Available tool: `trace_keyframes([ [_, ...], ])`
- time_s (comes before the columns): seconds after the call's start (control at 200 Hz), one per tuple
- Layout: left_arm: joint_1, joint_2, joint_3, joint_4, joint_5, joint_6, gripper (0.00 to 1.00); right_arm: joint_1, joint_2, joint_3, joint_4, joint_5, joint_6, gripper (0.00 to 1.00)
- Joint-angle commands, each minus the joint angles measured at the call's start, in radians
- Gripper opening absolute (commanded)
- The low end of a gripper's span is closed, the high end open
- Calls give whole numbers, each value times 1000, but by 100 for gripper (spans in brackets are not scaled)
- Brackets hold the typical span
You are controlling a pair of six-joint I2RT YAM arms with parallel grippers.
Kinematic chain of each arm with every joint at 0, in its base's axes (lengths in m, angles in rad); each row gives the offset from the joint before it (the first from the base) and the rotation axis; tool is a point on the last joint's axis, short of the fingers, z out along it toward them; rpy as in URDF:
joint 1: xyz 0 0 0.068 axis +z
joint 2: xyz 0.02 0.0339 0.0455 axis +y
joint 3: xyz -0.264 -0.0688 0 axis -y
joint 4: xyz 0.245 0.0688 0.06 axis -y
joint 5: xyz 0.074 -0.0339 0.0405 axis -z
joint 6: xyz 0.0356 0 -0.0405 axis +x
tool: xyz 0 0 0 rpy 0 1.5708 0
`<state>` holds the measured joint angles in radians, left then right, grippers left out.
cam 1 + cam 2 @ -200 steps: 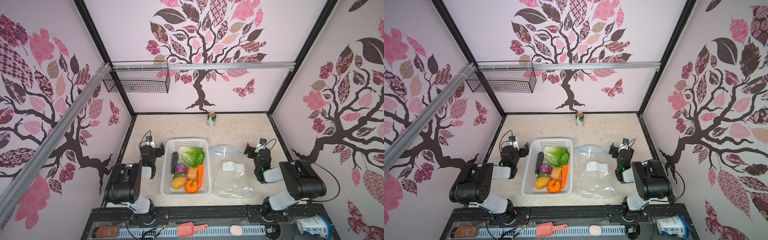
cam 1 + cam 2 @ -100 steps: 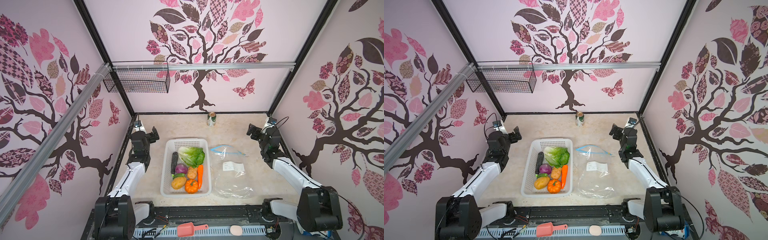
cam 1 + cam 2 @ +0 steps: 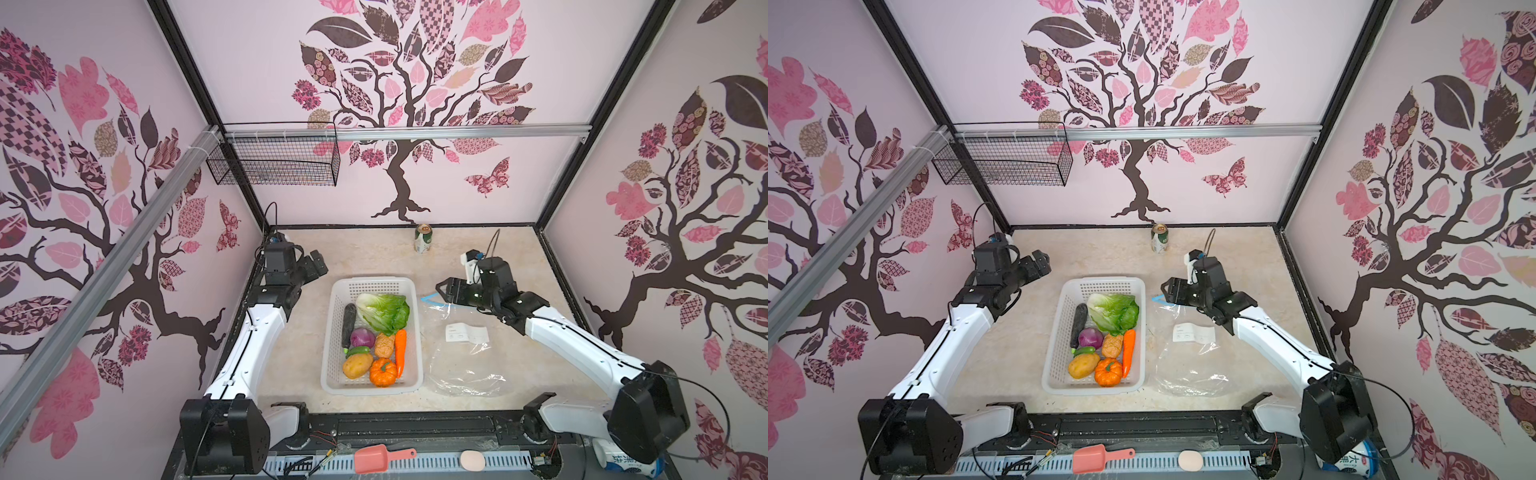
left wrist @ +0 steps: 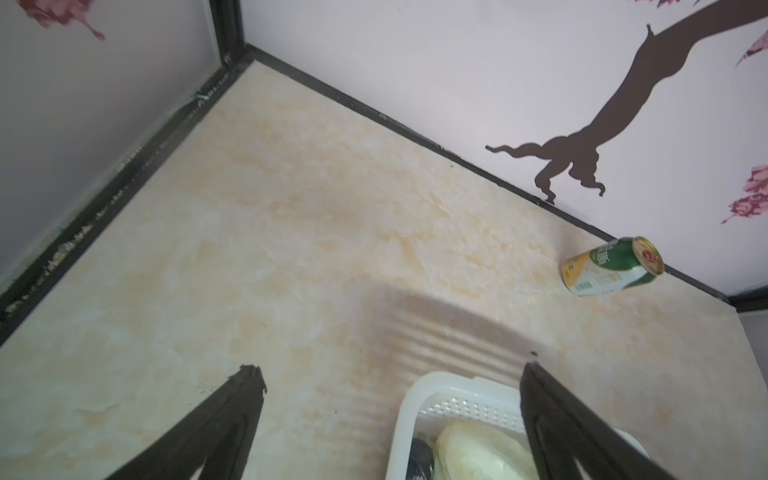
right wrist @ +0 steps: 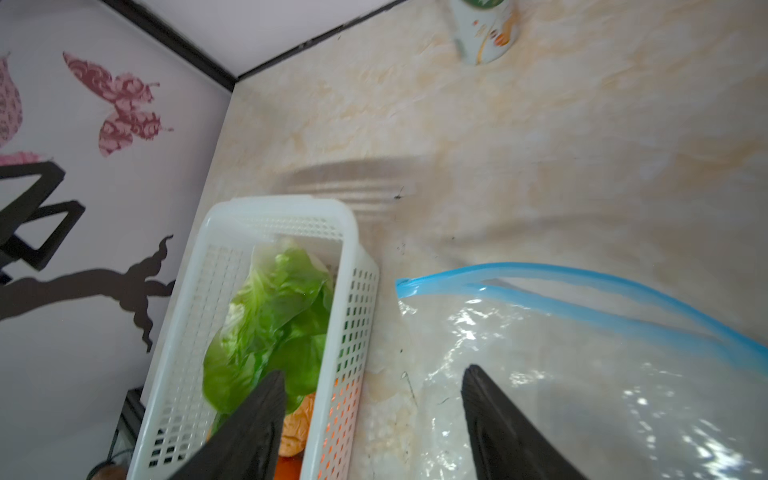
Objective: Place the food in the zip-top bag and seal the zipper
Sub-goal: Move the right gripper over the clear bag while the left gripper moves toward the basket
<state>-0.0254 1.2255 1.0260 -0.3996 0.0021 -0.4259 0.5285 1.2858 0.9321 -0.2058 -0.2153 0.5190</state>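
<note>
Food is all in the white basket at the middle of the table. Lettuce is at the far end, cucumber lies along the left wall, and onion and carrot are in the middle. Potato and pumpkin are at the near end, with a small green pepper tucked among them. Nothing is bagged yet. The clear bag lies flat just right of the basket, mouth toward the back wall, white label facing up. In the right wrist view the blue zipper shows as two parted strips, so the mouth reads as unzipped but slack. It will likely want lifting before anything goes in. Slider tab not made out. The right gripper hangs above the mouth corner nearest the basket, jaws partly apart, nothing between them, touching nothing. That placement suggests it is there to pinch the upper lip. The left gripper is raised beside the basket's far left corner, jaws spread full and empty. It is probably staged to take the food while the other arm tends the bag. A drink can stands by the back wall, well apart from both.
</note>
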Motion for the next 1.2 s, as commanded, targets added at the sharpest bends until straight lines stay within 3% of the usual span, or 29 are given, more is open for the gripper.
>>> trace_keyframes([
  [0.0,-30,19,8,-36,101,-14,99,110,65,68,-149,25,-4,67],
  [0.29,-79,48,20,-51,127,-13,99,211,107,21,-144,67,105,60],
  [0.395,-88,57,20,-52,139,-18,99,216,114,-29,-80,32,140,58],
  [0.745,-91,57,14,-45,147,-23,99,227,214,-14,19,14,139,48],
  [0.83,-92,52,11,-45,146,-24,99,228,246,0,41,23,138,44],
  [1.07,-93,46,11,-46,144,-26,99,227,335,92,106,7,128,17],
  [1.195,-93,43,11,-46,145,-24,99,226,421,211,92,43,84,16],
])
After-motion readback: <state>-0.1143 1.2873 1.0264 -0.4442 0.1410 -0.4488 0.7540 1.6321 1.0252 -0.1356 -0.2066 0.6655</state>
